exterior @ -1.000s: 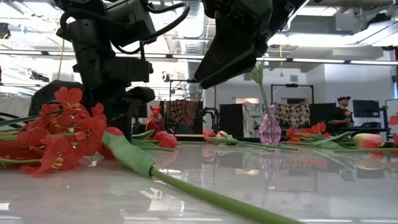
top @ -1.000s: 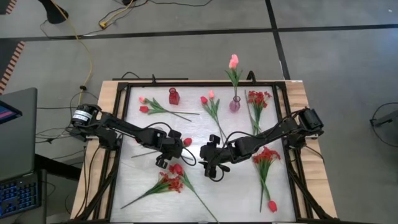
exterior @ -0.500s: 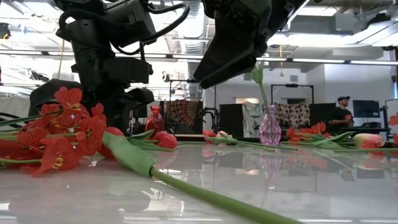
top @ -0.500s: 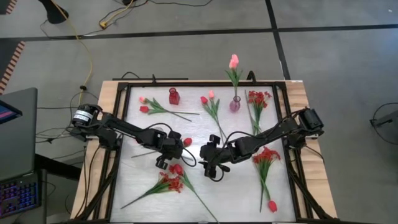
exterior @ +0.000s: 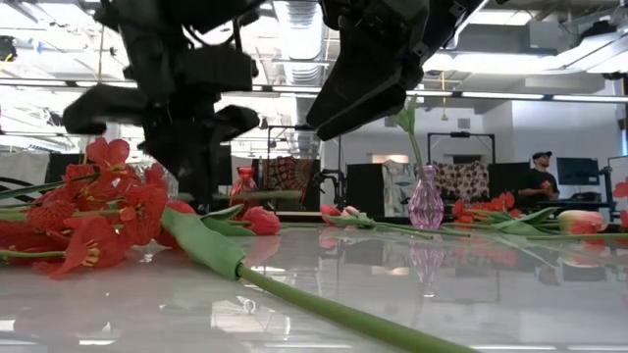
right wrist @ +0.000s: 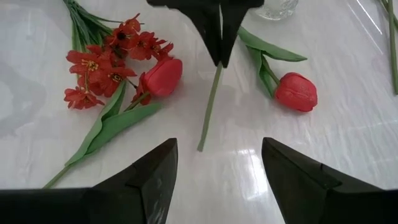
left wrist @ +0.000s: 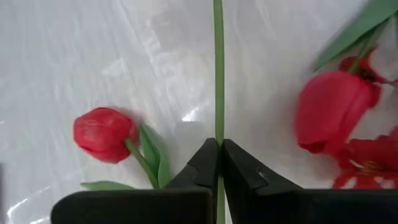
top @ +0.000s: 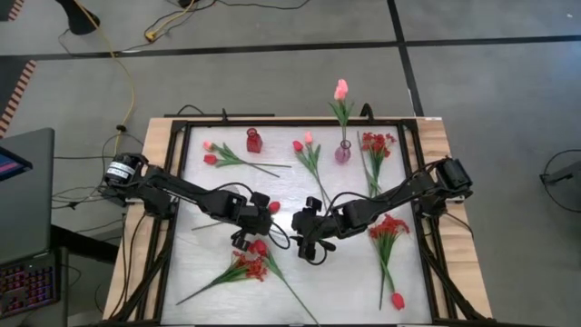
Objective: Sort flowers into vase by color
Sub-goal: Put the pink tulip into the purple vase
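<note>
The red tulip's stem [left wrist: 218,74] lies mid-table, another tulip's bloom [left wrist: 104,134] just beside my left gripper [left wrist: 219,163], whose fingers are pinched tight on that thin green stem. It looks light, springy and slick, so I judge the bare stem the right hold. My right gripper [right wrist: 214,168] hovers spread nearby, holding nothing.

In the high view both dark arms reach inward to mid-frame, the left gripper [top: 251,232] pinched tight just left of centre, the right gripper [top: 302,238] spread wide beside it.
</note>
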